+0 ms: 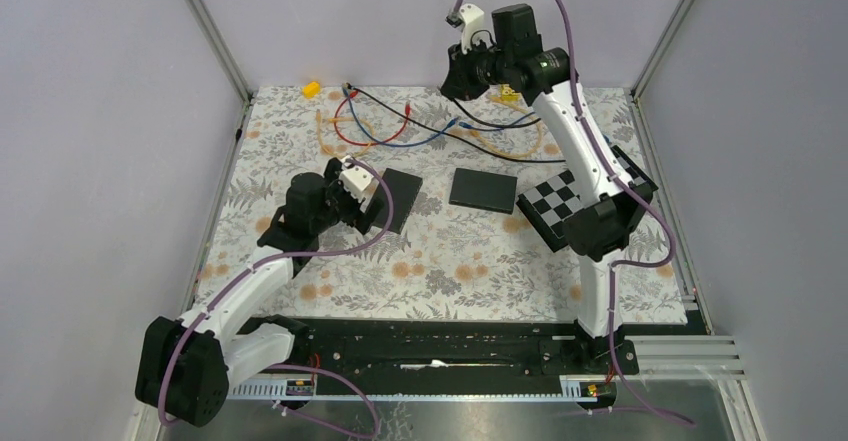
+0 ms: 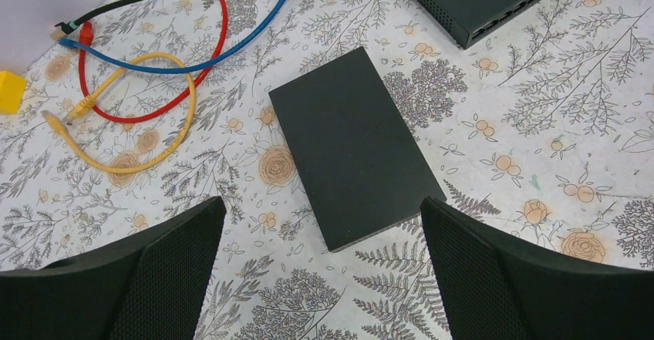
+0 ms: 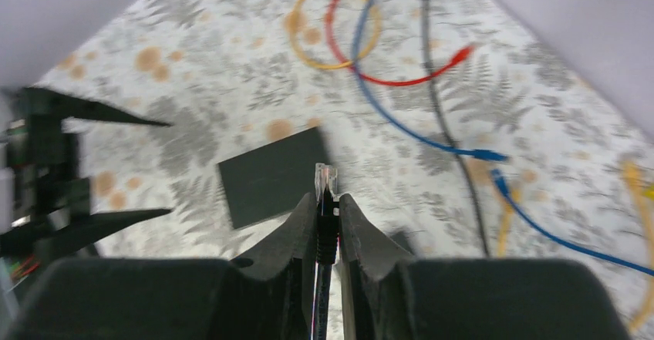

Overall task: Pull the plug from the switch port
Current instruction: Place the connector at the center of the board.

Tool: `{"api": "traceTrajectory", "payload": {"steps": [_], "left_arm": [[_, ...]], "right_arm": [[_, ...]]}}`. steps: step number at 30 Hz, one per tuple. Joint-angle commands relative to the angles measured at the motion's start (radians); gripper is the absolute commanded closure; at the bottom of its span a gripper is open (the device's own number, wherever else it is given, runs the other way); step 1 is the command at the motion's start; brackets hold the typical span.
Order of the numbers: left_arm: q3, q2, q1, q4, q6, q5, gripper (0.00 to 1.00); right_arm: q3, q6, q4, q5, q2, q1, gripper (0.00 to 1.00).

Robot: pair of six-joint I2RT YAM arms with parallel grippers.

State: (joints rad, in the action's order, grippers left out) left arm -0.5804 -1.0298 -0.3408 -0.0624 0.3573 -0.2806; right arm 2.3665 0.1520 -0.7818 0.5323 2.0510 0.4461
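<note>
Though unclear from above, plug [image 3: 327, 178] pinched in right claw [image 3: 328, 203].

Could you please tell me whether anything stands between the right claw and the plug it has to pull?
Nothing visible does. The right claw is shut on the plug and holds it in the air, out of any port and clear of the switch.

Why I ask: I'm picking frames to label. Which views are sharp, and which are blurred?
Left wrist view: sharp, with the black switch and coloured cables crisp. Right wrist view: soft in the background, with the plug in the right gripper sharp and the cables behind it smeared. Top view: evenly lit and clear.
</note>
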Motion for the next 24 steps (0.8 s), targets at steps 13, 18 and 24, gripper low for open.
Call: {"api": "traceTrajectory", "payload": {"steps": [13, 18, 24], "left_arm": [[0.009, -0.05, 0.008, -0.048, 0.0, -0.01, 0.01], [-0.002, -0.091, 0.008, -0.04, 0.001, -0.025, 0.01], [-0.023, -0.126, 0.008, -0.023, -0.001, -0.036, 0.01]], "right_arm": [[0.219, 0.08, 0.177, -0.194, 0.522, -0.102, 1.0], [0.213, 0.069, 0.187, -0.18, 0.575, -0.116, 0.98], [0.195, 0.046, 0.188, -0.162, 0.579, -0.124, 0.88]]}}
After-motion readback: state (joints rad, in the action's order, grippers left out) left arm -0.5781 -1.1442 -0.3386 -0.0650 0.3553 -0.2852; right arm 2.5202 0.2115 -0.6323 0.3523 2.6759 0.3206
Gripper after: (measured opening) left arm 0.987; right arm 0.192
